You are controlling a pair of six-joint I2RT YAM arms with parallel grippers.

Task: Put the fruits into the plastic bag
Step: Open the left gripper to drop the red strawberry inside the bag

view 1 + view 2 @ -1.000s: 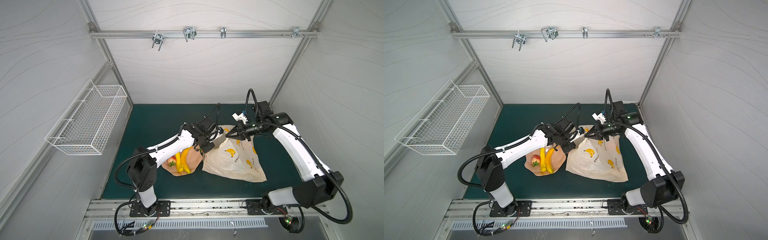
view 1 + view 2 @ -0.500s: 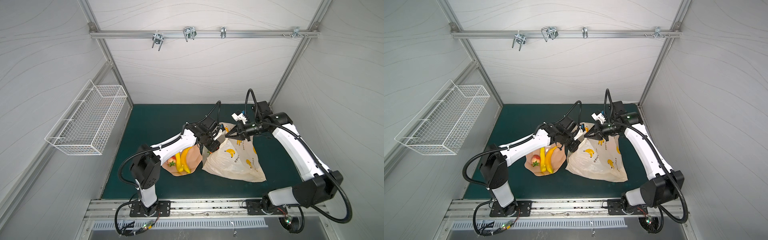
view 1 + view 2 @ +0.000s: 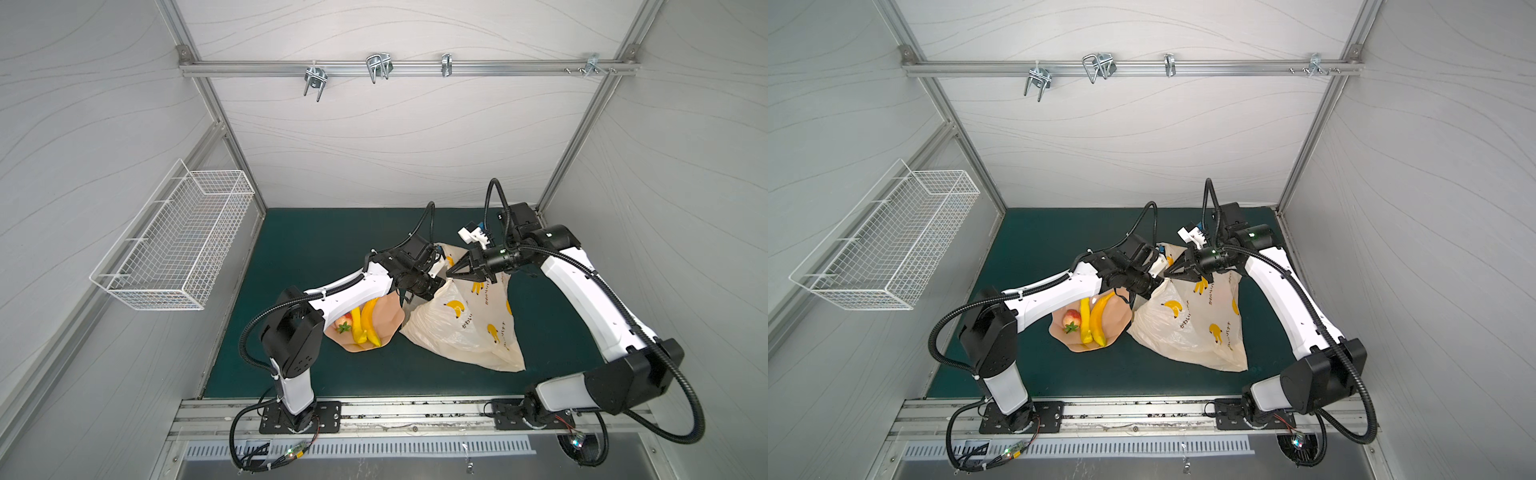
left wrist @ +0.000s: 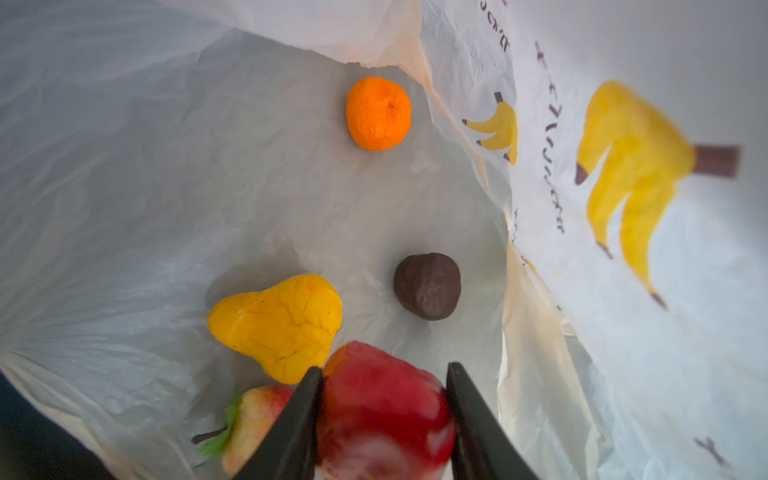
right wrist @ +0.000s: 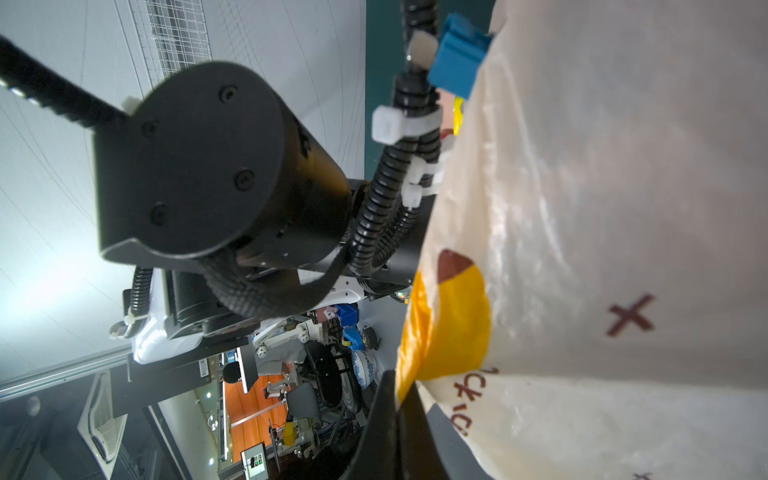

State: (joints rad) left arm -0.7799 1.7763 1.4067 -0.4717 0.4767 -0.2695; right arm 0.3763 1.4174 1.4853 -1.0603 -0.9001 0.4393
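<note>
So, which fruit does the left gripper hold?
The red fruit, clamped in the left gripper; orange fruit, brown fruit, yellow fruit and strawberry lie loose in the bag.

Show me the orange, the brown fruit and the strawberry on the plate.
orange point(image 4: 378, 113): left wrist view, middle of its peel.
brown fruit point(image 4: 428, 286): left wrist view, its centre.
strawberry point(image 3: 1071, 318): in a top view, its red body.
</note>
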